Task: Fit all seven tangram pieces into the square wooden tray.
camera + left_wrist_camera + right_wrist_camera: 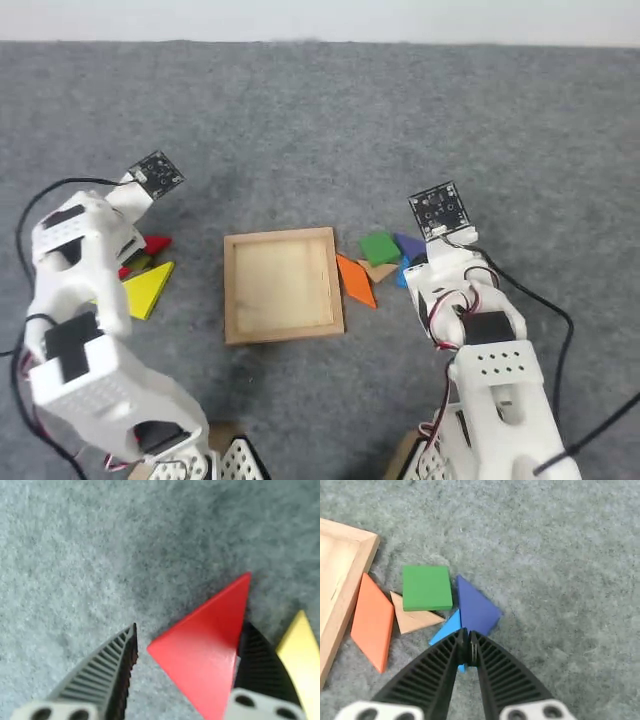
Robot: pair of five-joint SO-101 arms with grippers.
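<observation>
The square wooden tray [232,290] lies mid-table, its inside bare wood. Left of it are a red triangle [158,243] and a yellow triangle [148,288]. My left gripper [190,630] is open, low over the carpet, its fingers straddling the red triangle [205,650]; one finger [257,665] touches its edge, with the yellow triangle [300,650] just beyond. Right of the tray lie an orange parallelogram [371,621], a tan triangle [412,619], a green square [426,587], a dark blue triangle [475,605] and a light blue triangle [447,627]. My right gripper [467,634] is shut, its tips over the light blue triangle.
Grey carpet covers the table. A black finger of my left gripper is between the red and yellow triangles. Both arm bases stand at the near edge. The tray's corner [345,575] is close to the orange parallelogram.
</observation>
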